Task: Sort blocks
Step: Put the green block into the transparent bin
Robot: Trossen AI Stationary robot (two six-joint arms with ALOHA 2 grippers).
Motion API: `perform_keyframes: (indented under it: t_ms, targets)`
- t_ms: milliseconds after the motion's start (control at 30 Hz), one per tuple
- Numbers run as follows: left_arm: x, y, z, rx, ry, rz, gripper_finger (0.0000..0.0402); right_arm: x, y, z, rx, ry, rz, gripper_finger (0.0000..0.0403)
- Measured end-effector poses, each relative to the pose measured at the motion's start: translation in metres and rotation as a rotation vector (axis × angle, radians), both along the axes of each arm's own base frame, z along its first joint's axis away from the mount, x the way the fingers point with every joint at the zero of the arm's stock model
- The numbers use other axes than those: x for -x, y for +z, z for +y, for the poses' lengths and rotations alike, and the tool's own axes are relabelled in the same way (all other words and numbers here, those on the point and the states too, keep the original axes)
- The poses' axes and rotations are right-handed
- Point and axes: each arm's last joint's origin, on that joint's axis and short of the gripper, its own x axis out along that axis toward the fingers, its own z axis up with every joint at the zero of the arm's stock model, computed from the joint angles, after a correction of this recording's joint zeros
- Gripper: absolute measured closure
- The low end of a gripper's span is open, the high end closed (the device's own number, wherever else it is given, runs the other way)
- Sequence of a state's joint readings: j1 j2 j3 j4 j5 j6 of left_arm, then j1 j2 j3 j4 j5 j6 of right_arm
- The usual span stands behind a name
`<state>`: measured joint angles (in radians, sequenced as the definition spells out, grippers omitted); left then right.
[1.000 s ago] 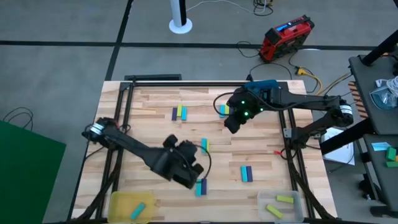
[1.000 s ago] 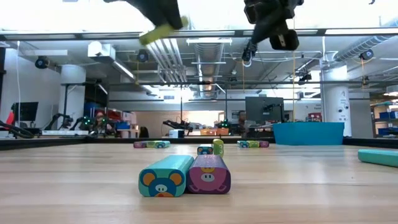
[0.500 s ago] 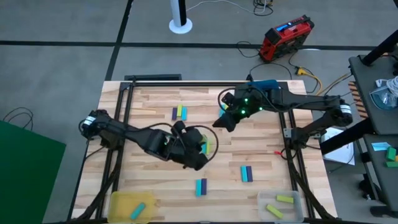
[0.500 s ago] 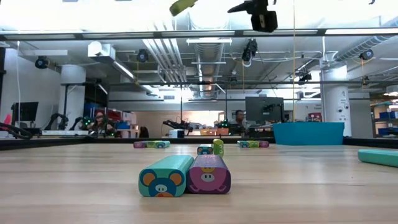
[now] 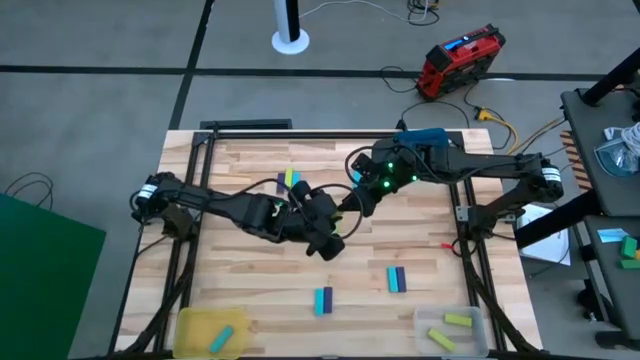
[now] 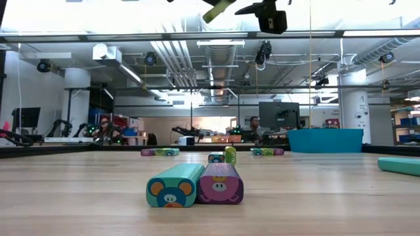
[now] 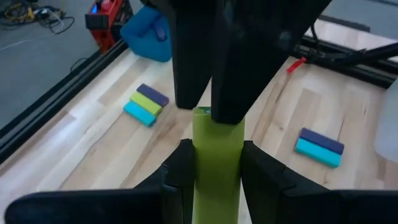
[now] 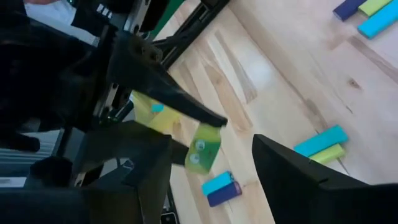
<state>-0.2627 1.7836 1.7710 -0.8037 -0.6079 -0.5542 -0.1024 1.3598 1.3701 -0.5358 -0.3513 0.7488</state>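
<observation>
Sitting at the near left corner of the table [image 5: 240, 160] in the high view, a yellow tray [image 5: 200, 325] holds one cyan block [image 5: 223, 340]. Beyond it, the left arm reaches across to mid-table, where the left gripper [image 5: 335, 222] is raised above the wood. Its fingers [image 7: 183, 168] are clamped on a yellow-green block [image 7: 217, 162], which stands out forward between them in the left wrist view; the low view shows that block [image 6: 216, 9] tilted high above the table. Behind the arm, towards the far edge, a purple, yellow-green and cyan group [image 5: 288, 180] lies on the boards. Nearer the front, a cyan and purple pair [image 5: 322, 300] lies flat.

Just right of the left gripper, the right gripper [image 5: 353, 203] faces it from the other side, its two fingers [image 8: 305, 165] spread apart with the held block showing between them in the right wrist view. Further right, a second cyan and purple pair [image 5: 397, 279] rests on the wood. At the near right corner a clear tray [image 5: 424, 320] holds two yellow-green blocks [image 5: 449, 328].
</observation>
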Motion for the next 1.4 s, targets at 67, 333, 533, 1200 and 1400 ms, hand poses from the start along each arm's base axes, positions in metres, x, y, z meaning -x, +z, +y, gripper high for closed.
perform_keyframes:
  t_ms: [67,333,533,1200,1400]
  targets:
    - [-0.002,0.001,0.002,-0.006,-0.003,-0.013,0.0322,0.000,0.000,0.000,0.000,-0.001,0.000,0.0188]
    - [-0.004,0.002,0.010,-0.009,0.015,-0.017,0.0322,0.000,0.000,0.000,0.002,-0.002,-0.002,0.0196]
    - [-0.006,0.004,0.011,-0.030,-0.007,-0.036,0.0322,0.000,0.000,0.000,0.003,-0.003,-0.002,0.0222]
    - [-0.007,0.005,0.011,-0.012,0.011,-0.057,0.0278,0.004,-0.003,-0.008,0.085,-0.007,0.023,0.0350]
    - [-0.006,0.003,0.011,-0.020,0.003,-0.031,0.0239,0.033,0.001,-0.015,0.208,0.074,0.246,0.0350]
